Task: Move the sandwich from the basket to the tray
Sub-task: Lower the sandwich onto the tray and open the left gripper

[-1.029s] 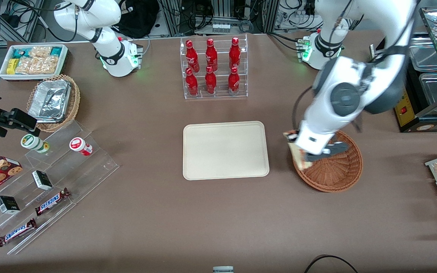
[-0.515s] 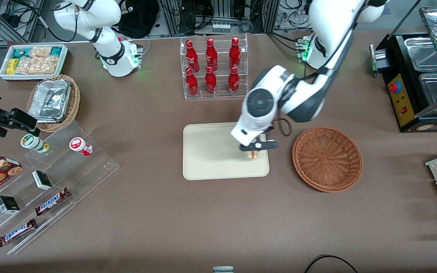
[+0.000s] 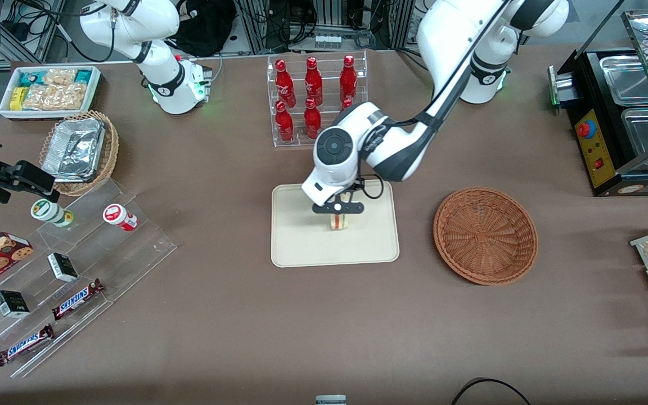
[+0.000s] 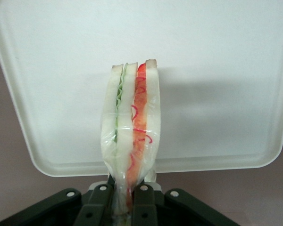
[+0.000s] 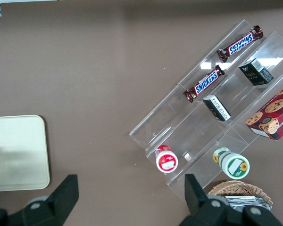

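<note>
Here the flat cream-beige rectangular tray serves as the landmark. The black two-finger gripper of the working arm hangs above the tray's middle, a little nearer the rack of red bottles than the tray's edge closest to the front camera. Its fingers are clamped together on the clear-wrapped triangular sandwich of pale cream bread with orange-red and green filling, gripping it by one narrow end. From that pinched end the sandwich sticks straight out past the fingertips, held on edge so that its layers show side by side: pale bread, a thin green line, bread again, then the orange-red strip. In the front view the sandwich shows just below the gripper, over the tray's bare surface and inside its low rim; whether it touches the tray cannot be told. In the wrist view the tray fills the background around the sandwich, with two rounded corners and the raised rim visible near the gripper. The round reddish-brown woven wicker basket sits beside the tray, toward the working arm's end of the table, apart from it, with nothing inside.
</note>
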